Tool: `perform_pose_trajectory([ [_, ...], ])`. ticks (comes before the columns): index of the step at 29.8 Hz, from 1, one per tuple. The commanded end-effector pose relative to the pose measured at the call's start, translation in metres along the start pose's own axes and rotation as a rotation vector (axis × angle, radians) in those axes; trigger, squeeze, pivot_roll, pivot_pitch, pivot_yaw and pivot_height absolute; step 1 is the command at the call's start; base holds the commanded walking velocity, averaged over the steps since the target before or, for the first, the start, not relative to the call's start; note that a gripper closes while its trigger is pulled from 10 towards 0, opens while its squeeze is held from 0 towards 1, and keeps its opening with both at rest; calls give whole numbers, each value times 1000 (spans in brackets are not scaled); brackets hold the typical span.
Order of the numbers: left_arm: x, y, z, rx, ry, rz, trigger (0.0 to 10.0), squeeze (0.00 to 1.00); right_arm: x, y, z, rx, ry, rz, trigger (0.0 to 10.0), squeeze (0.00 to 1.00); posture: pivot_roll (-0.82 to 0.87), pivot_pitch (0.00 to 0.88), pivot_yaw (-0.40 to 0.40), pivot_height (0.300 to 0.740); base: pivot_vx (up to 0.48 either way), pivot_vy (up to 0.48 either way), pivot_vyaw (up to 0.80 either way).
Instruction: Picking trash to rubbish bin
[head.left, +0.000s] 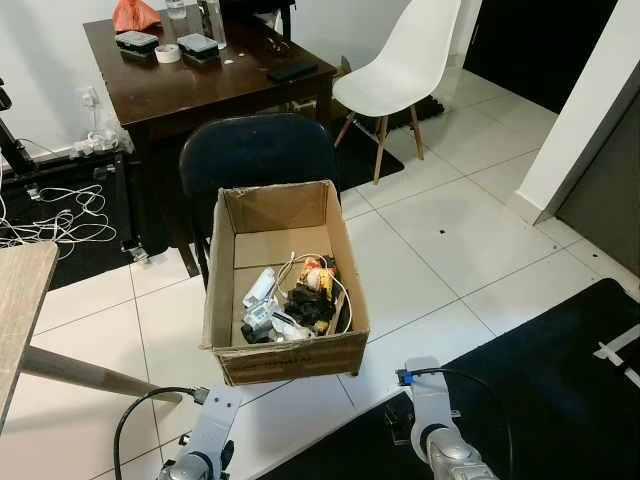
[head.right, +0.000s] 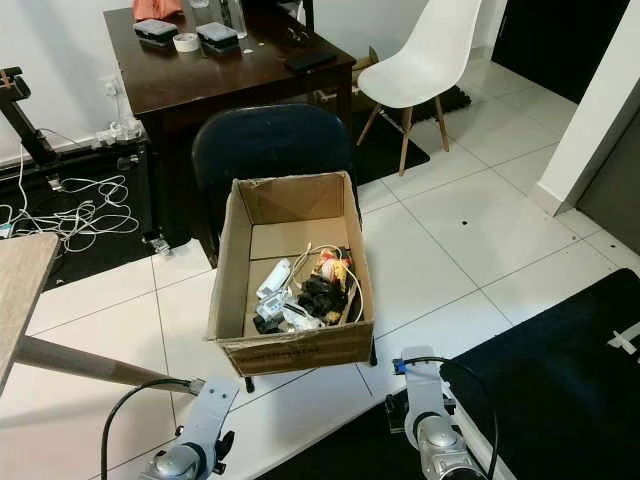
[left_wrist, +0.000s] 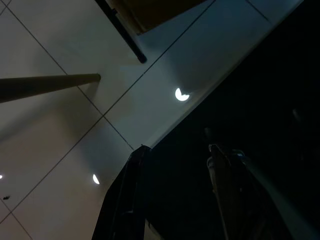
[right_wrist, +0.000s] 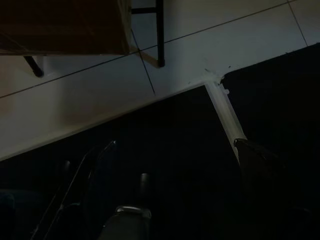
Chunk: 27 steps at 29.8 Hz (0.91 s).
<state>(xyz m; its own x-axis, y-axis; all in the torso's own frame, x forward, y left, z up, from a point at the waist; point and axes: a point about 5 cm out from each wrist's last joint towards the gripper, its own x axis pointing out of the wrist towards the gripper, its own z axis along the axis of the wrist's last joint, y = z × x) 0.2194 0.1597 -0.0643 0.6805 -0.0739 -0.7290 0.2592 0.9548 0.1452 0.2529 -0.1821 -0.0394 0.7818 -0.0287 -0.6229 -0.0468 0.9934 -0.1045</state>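
Observation:
A brown cardboard box (head.left: 225, 300) rests on the seat of a dark blue chair (head.left: 255, 150) just ahead of me. Inside it lies trash (head.left: 295, 300): white packets, a black lump, an orange-yellow wrapper and a white cord. Both silver arms hang low in front of me, the left arm (head.left: 205, 440) and the right arm (head.left: 435, 430), below the box's front wall. In the dim left wrist view my left gripper (left_wrist: 176, 148) is open over the floor at the edge of a black mat (left_wrist: 240, 100). My right gripper (right_wrist: 175, 142) is open above the mat, nothing between its fingers.
A dark wooden table (head.left: 220, 85) with small items stands behind the chair, and a white chair (head.left: 405, 65) is to its right. A light wooden tabletop (head.left: 20, 290) juts in at the left. Cables (head.left: 60, 210) lie on the floor. The black mat (head.left: 560, 380) covers the floor at the right.

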Motion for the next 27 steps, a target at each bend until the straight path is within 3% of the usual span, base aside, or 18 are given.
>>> perform_pose_trajectory([
  [1,-4,3,-15,3,42,8,10000,0,0,5,-5,-14,28,24,10000,0,61,104,42,740,0,0,0],
  [9,-4,6,-16,-49,38,41,10000,0,0,6,-4,-2,33,34,10000,0,75,96,17,740,0,0,0],
  [17,-6,20,-17,-68,35,66,10000,0,-2,5,-8,56,20,15,10000,0,69,87,36,740,0,0,0],
  [21,-6,28,-12,-24,18,83,10000,0,-4,0,-11,82,6,0,10000,0,66,97,7,740,0,0,0],
  [27,-6,29,-9,-58,-9,127,10000,0,-11,-11,-29,53,46,-7,10000,0,104,97,-16,740,0,0,0],
])
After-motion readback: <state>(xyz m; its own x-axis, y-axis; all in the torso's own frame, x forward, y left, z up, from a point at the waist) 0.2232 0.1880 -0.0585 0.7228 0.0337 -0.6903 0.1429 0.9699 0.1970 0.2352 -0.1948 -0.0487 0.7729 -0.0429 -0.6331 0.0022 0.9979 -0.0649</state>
